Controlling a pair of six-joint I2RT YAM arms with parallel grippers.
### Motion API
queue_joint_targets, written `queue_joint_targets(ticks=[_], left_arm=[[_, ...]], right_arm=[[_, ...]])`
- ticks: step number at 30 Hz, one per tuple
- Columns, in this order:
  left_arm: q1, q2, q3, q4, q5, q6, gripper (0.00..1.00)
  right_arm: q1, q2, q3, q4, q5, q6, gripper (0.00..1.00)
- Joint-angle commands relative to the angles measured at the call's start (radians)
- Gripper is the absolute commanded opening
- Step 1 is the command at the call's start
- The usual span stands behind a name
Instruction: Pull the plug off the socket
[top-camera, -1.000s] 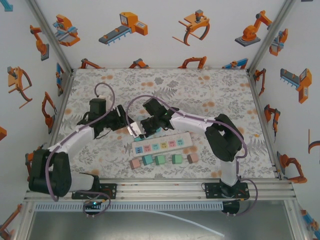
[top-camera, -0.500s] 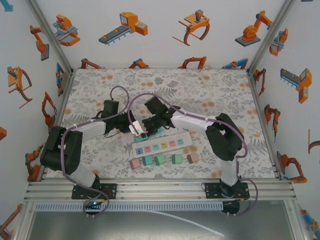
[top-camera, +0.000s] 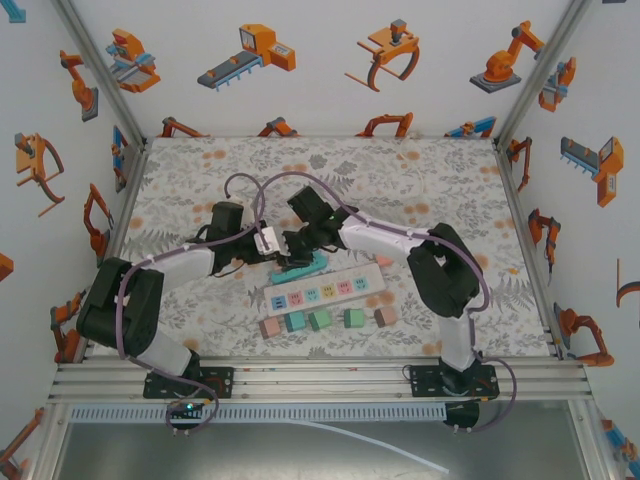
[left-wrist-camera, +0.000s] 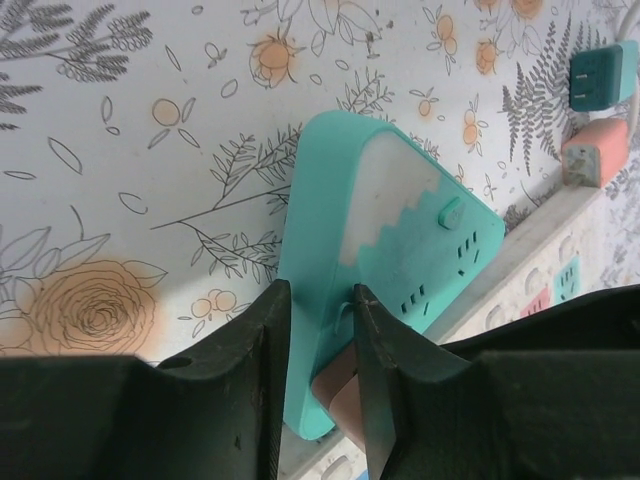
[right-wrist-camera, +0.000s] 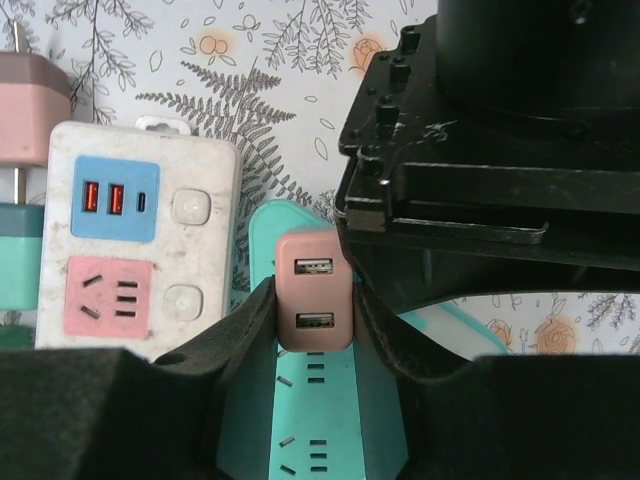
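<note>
Here the right claw is closed on the pink plug, one black finger against each of its sides. The plug's face with two USB ports points up at the right wrist camera. The plug sits in the teal socket, which lies on the table under the claw.

The left claw meets it from the other side. Its jaws stand narrow, pinching the near end of the teal socket, with the pink plug showing low between the fingers. In the top view the two claws, left and right, are almost touching above the socket, near the middle of the flower-patterned table.

Just beside the teal socket, on its near side, lies a long white power strip with coloured outlet panels. Its end with a blue USB panel and a pink outlet shows in the right wrist view. Nearer the arm bases, a row of five loose plugs, pink and green, lies along the strip.
</note>
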Motion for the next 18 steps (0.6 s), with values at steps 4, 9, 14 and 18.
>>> queue_joint_targets(ticks=[4, 9, 14, 18], left_arm=[[-0.017, 0.056, -0.071, -0.228, -0.168, 0.112, 0.33], [-0.015, 0.066, -0.062, -0.229, -0.166, 0.12, 0.33], [-0.004, 0.051, -0.066, -0.234, -0.17, 0.125, 0.32], [0.0, 0.049, -0.068, -0.232, -0.166, 0.124, 0.32]], right_arm=[[0.023, -0.025, 0.125, 0.002, 0.037, -0.032, 0.17], [0.049, -0.029, 0.147, -0.036, 0.039, -0.02, 0.15], [0.04, -0.033, 0.163, -0.002, 0.04, 0.077, 0.14], [0.035, -0.045, 0.156, 0.023, 0.004, 0.086, 0.13]])
